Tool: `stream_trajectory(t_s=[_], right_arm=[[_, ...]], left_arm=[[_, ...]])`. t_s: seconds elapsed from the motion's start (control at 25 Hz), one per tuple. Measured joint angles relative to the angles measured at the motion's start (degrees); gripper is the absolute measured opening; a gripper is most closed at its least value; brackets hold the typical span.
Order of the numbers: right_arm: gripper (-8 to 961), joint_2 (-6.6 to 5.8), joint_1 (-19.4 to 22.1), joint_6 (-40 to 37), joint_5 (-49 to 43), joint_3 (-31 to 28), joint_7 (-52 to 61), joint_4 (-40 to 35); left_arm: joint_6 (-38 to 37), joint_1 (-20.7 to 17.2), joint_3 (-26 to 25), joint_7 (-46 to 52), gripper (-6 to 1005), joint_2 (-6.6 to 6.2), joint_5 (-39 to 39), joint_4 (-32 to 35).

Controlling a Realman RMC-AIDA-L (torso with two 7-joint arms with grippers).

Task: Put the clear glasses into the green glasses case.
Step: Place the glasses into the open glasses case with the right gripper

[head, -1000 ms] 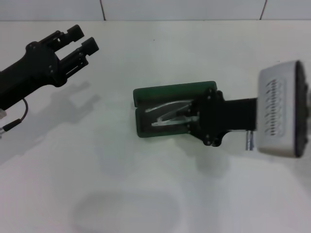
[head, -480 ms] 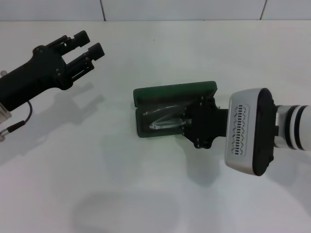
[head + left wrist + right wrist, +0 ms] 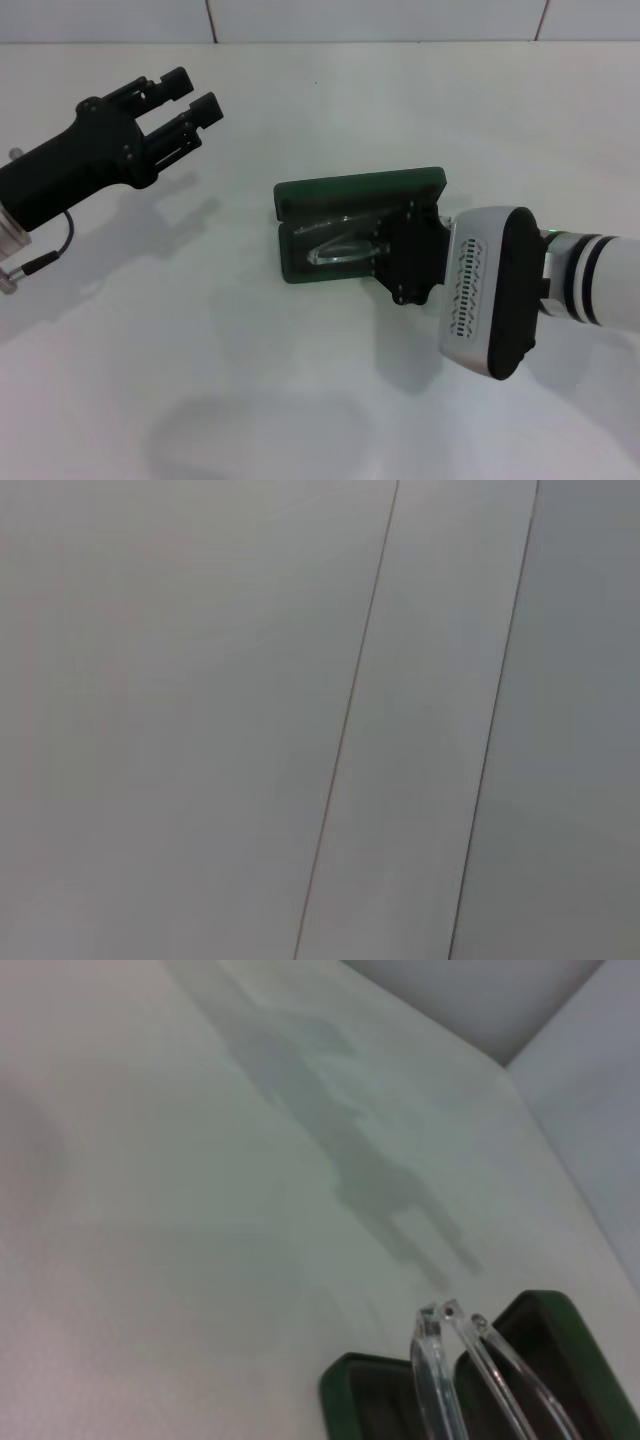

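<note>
The green glasses case point(image 3: 352, 188) lies open at the table's middle, its lid standing along the far side. The clear glasses point(image 3: 338, 248) rest low in its lined tray. My right gripper point(image 3: 385, 250) reaches in over the case's right end and is shut on the clear glasses. From the right wrist, the glasses' transparent arms point(image 3: 448, 1362) jut out over the case's rim point(image 3: 345, 1392). My left gripper point(image 3: 193, 92) hovers open and empty at the far left, well away from the case.
The white table point(image 3: 250, 380) surrounds the case on all sides. A tiled wall point(image 3: 380, 18) bounds the far edge. The left wrist view holds only pale wall panels point(image 3: 200, 720). A loose cable point(image 3: 45, 255) hangs from the left arm.
My right arm has swung in toward the case and turned, and the glasses have sunk lower into the tray. The left gripper has drifted slightly right.
</note>
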State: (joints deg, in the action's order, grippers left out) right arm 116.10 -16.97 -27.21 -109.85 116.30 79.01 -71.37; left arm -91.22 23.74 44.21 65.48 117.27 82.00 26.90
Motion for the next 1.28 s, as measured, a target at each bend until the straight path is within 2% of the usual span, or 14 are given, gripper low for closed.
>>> stream_trajectory(t_s=[0.24, 0.64, 1.28], right_arm=[[192, 0.1, 0.8, 4.8, -0.1, 2.6, 0.0, 0.3], [198, 0.02, 2.6, 9.5, -0.1, 3.1, 0.0, 0.9], [207, 0.0, 2.5, 11.3, -0.1, 4.2, -0.4, 2.4]], left_arm=[[0.1, 0.0, 0.0, 0.0, 557, 0.1, 0.0, -0.2], [0.1, -0.2, 0.0, 0.6, 558, 0.16, 0.1, -0.3], [0.2, 0.4, 0.1, 0.6, 557, 0.64, 0.2, -0.4]])
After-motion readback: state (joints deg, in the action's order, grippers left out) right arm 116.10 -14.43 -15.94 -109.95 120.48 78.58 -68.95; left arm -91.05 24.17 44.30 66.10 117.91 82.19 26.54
